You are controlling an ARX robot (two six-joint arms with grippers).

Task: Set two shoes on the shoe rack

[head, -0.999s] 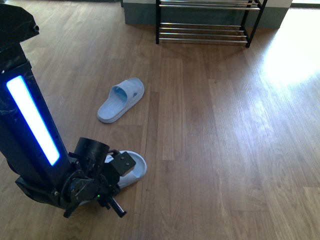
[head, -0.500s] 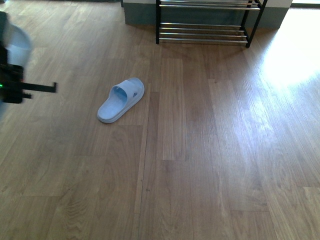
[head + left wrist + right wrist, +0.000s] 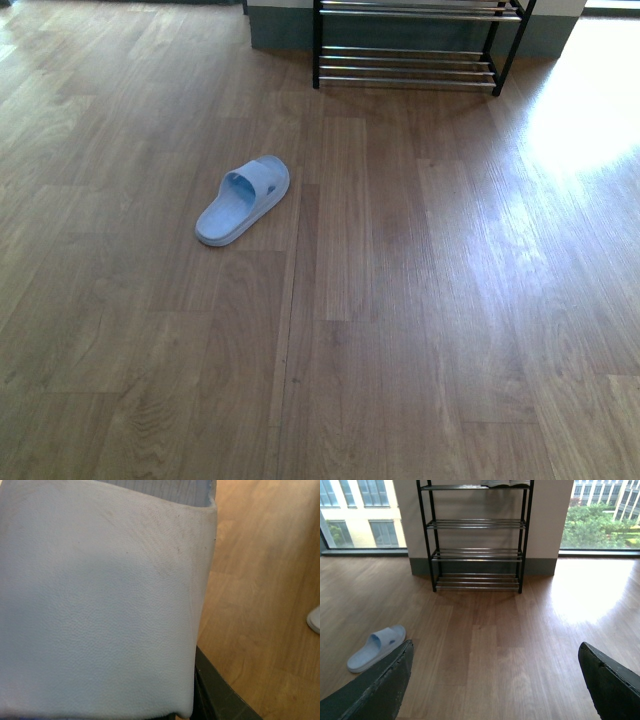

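We saw one pale blue slide (image 3: 243,200) lying on the wood floor (image 3: 450,300), left of centre and well apart from the shoe rack (image 3: 405,65) at the far wall. The other slide (image 3: 100,605) was up off the floor, filling the left wrist view, grasped by the left pincer (image 3: 212,695), of which only a dark edge showed. The right pincer (image 3: 494,685) hung released, fingers (image 3: 375,690) wide apart, nothing between them.

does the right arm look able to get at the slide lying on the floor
Probably yes: the right gripper is open and empty, and only bare floor lies between it and the slide. Reach itself is unclear.
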